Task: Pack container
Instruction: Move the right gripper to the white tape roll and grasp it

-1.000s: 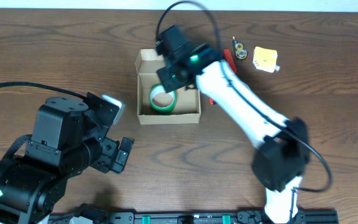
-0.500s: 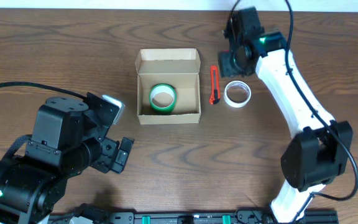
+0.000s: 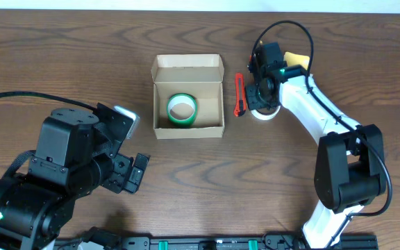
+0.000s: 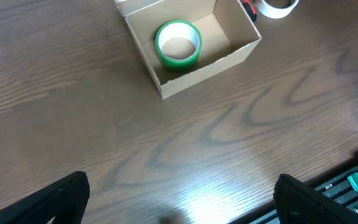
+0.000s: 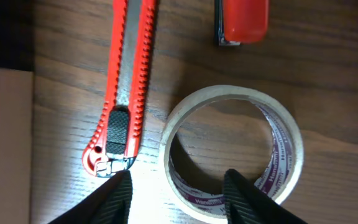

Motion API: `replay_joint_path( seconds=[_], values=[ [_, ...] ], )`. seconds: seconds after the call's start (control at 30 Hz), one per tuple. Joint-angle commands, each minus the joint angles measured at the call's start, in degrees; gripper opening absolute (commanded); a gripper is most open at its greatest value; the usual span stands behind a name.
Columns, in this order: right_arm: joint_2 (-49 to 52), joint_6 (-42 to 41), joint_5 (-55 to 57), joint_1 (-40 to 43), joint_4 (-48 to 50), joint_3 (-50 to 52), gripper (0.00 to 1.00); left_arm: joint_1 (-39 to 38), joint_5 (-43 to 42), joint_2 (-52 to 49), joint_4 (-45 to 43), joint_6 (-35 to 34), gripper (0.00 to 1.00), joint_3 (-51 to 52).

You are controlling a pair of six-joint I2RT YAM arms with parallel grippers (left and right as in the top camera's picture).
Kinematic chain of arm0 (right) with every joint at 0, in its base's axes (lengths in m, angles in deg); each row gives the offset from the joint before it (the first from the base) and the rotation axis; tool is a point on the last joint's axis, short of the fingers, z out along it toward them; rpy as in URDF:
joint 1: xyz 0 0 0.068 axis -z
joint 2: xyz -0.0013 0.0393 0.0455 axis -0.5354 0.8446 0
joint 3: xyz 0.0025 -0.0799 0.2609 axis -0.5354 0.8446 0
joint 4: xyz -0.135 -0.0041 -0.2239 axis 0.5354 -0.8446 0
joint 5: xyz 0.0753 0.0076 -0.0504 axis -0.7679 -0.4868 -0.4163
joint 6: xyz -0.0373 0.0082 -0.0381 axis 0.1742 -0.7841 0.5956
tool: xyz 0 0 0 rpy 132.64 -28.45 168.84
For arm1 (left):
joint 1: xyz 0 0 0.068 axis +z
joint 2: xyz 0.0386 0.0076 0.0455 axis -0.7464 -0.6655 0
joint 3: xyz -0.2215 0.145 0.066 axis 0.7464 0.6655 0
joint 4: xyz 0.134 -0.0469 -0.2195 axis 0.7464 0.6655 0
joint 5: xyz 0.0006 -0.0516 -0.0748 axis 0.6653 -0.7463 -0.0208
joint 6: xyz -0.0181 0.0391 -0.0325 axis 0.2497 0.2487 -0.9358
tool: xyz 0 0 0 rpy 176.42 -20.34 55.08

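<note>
The container (image 3: 188,123), a tan cardboard box with its lid flap open at the back, sits mid-table and holds a green tape roll (image 3: 182,110). Both also show in the left wrist view, the container (image 4: 197,65) and the green roll (image 4: 178,42). My right gripper (image 3: 264,94) is open, low over a white tape roll (image 5: 235,152) just right of the box. Its fingers (image 5: 179,199) straddle the roll's near-left wall without closing on it. My left gripper (image 4: 182,211) is open and empty, high over bare table at the front left (image 3: 137,170).
A red utility knife (image 3: 239,94) lies between the box and the white roll, close to my right fingers (image 5: 126,81). A small red object (image 5: 242,18) lies beyond the roll. A yellow item (image 3: 297,59) is at the back right.
My right arm left the green roll in the box, swung right past the knife, and has come down over the white tape roll. The left arm has not moved.
</note>
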Motion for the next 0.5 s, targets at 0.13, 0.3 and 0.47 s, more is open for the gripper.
replay_joint_path(
  seconds=[0.13, 0.3, 0.47],
  values=[
    [1.6, 1.16, 3.1, 0.31, 1.81, 3.06, 0.43, 0.2, -0.15, 0.07, 0.17, 1.01, 0.95, -0.11],
    [3.37, 1.81, 3.45, 0.35, 1.77, 3.17, 0.41, 0.2, -0.15, 0.07, 0.17, 1.01, 0.95, -0.11],
    [4.17, 3.3, 3.26, 0.09, 1.68, 3.19, 0.41, 0.2, -0.15, 0.07, 0.17, 1.01, 0.95, -0.11]
  ],
)
